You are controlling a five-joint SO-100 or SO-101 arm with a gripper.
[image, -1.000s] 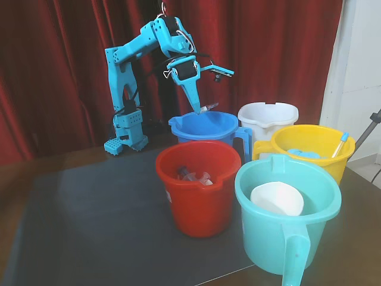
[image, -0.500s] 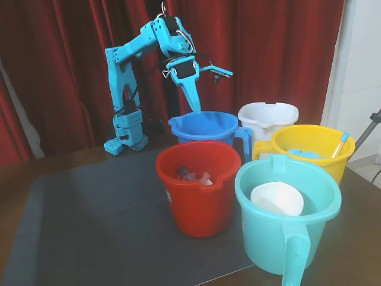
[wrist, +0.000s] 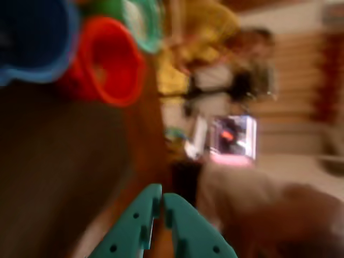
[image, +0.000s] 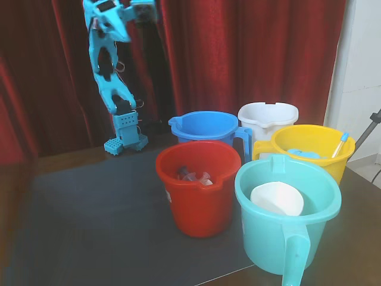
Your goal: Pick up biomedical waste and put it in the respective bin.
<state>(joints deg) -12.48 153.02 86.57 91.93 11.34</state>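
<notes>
On table (image: pixel 89 196): five buckets, one arm (image: pixel 110 71), fingers (wrist: pixel 161 201) closed, empty.

Light-blue plastic arm (image: pixel 109 71), dark cables; teal end effector (wrist: pixel 162 200) fingers, apparently small screw holes, blurred.

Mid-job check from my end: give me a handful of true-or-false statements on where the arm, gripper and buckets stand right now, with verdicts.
1. The arm is raised upright, away from the buckets. True.
2. The gripper has its fingers together with nothing between them. True.
3. The red bucket is empty. False: small items lie inside it.
4. The teal bucket holds a white object. True.
5. The gripper hangs over the blue bucket. False: in the fixed view it is up by the top edge, far from the bucket.
</notes>
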